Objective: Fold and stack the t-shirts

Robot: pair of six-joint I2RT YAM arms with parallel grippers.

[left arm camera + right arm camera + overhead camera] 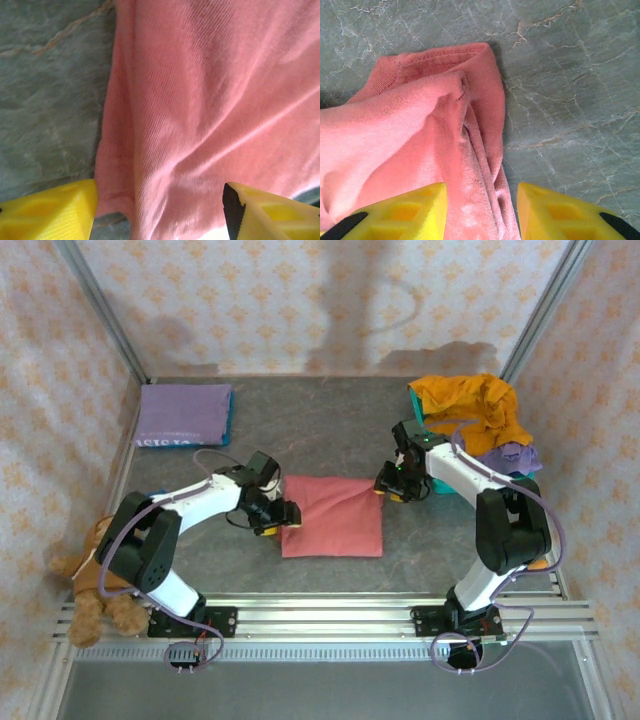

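Observation:
A dusty red t-shirt [332, 517] lies folded into a rectangle at the middle of the table. My left gripper [283, 515] hovers at its left edge. Seen from the left wrist, its yellow fingers [50, 210] stand wide apart over the red cloth [210, 100]. My right gripper [385, 487] is at the shirt's far right corner. It is open, and a bunched fold of the red shirt [470, 165] lies loose between its fingers [405, 212]. A mustard orange t-shirt [468, 410] and a lavender t-shirt [515, 455] are heaped at the back right. Another lavender t-shirt [183, 413] lies folded at the back left.
A teal basket [415, 400] peeks out under the orange heap. A brown teddy bear [95, 580] sits at the near left edge beside the left arm's base. Patterned walls and metal frame posts close the table on three sides.

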